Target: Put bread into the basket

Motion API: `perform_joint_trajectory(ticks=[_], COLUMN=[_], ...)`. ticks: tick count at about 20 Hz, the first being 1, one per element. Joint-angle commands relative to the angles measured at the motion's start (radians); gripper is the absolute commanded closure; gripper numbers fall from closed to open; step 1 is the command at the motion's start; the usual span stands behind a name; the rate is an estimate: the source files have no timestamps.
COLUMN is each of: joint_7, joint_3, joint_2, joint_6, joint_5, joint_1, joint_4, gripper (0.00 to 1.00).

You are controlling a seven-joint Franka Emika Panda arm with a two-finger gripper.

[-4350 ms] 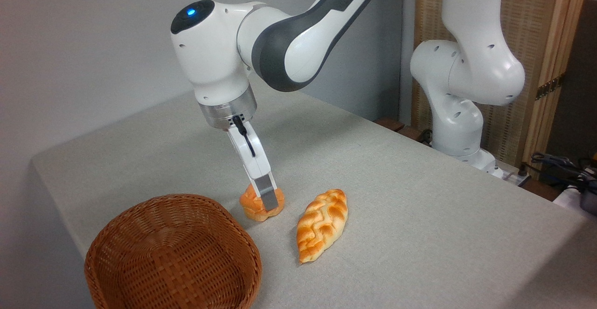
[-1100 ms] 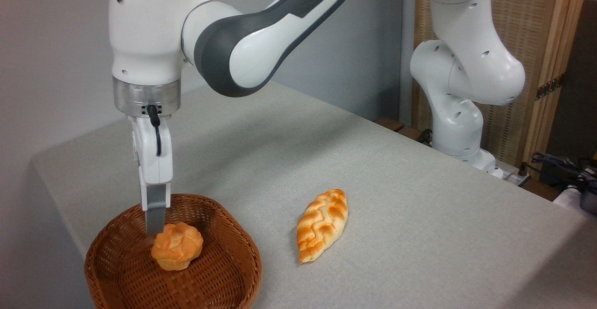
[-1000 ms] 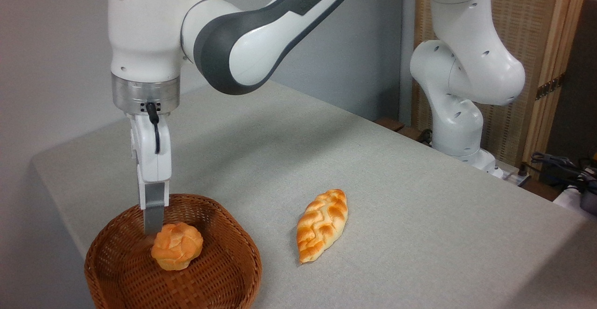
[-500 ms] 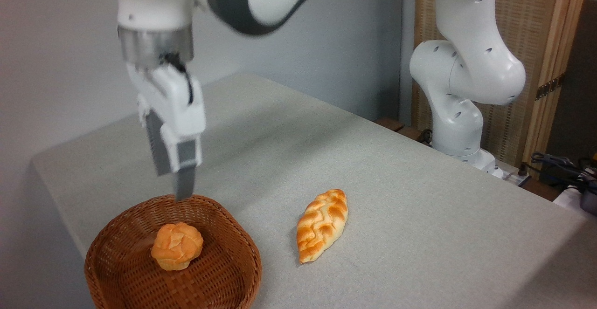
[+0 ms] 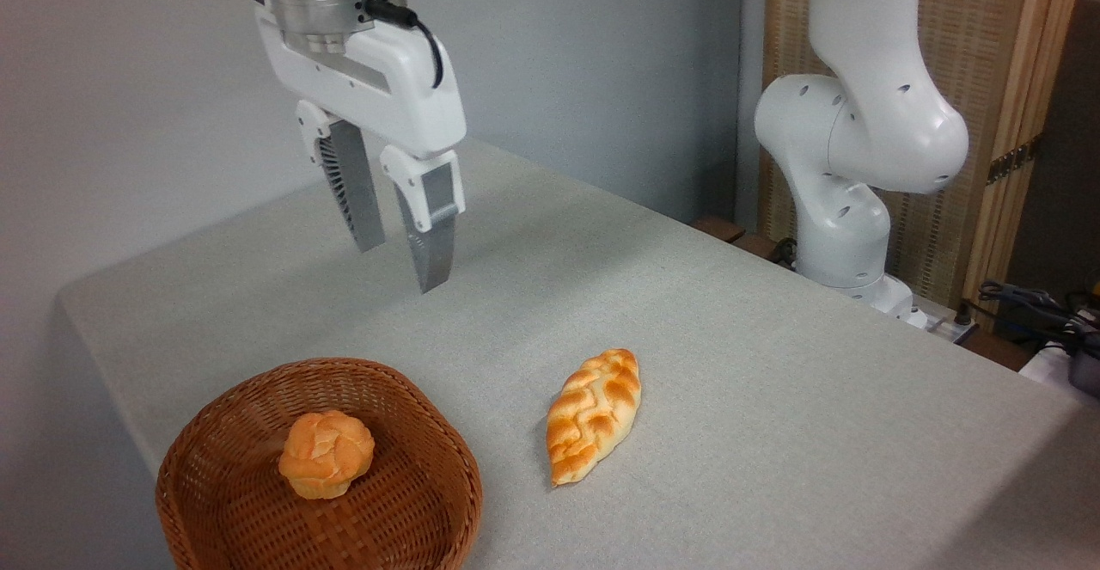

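Grey table [image 5: 773,432]: bread [image 5: 326,465] is seen resting inside basket [image 5: 430,501]; gripper [image 5: 402,271], parted and empty, is held above basket. Placement is judged complete; only retreat is required.

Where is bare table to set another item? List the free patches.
Free: the table right of the braided loaf, and behind the basket under the raised gripper. Tighter: the strip between basket and loaf. The bun occupies the basket.

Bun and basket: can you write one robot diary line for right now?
bun: resting inside basket | hand: open, empty, raised above table | braided loaf: on table beside basket
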Motion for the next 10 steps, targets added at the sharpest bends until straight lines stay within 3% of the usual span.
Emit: perform_joint_trajectory(ticks=[1, 5, 10], joint_7=[-0.028, -0.020, 0.003], joint_3=[0.026, 0.061, 0.064], joint_2=[-0.003, -0.025, -0.132], joint_6=[-0.033, -0.015, 0.100], joint_5=[0.013, 0.013, 0.013], joint_1=[-0.043, -0.071, -0.071], joint_4=[-0.004, -0.030, -0.183], gripper=[0.00, 0.00, 0.00])
